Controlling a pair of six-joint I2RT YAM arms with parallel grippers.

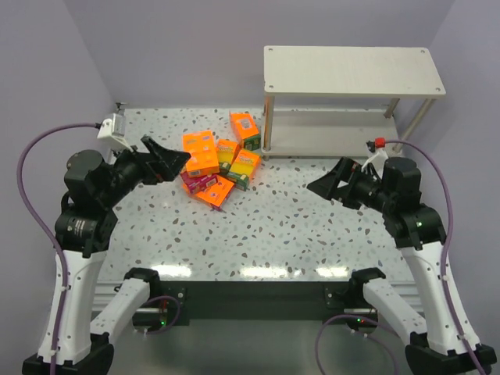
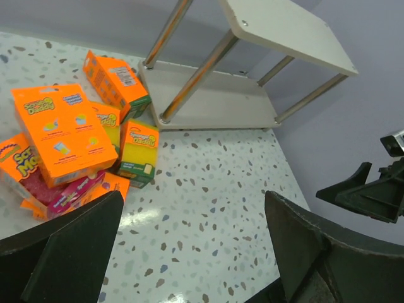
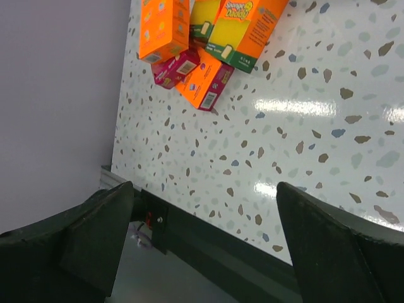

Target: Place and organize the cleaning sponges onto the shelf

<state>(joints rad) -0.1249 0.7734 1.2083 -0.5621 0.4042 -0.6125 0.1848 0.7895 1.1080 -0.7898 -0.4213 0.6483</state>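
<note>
Bright orange sponge packs [image 1: 219, 166] heaped, btm ones half hidden, long axes mixed. Pale wood-grain two-tier shelf [image 1: 351, 70] runs L-R. Left gripper [image 1: 173, 162], right gripper [image 1: 322, 185]: jaws wide, holding nothing.

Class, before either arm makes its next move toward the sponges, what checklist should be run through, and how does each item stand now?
1. The left gripper is open and empty: ok.
2. The right gripper is open and empty: ok.
3. The cleaning sponges are in view, heaped on the table left of the shelf: ok.
4. Sponges lie separate for a clean grasp: not ok, several overlap.
5. The top board is bare: ok.
6. The lower board is bare: ok where visible.
</note>
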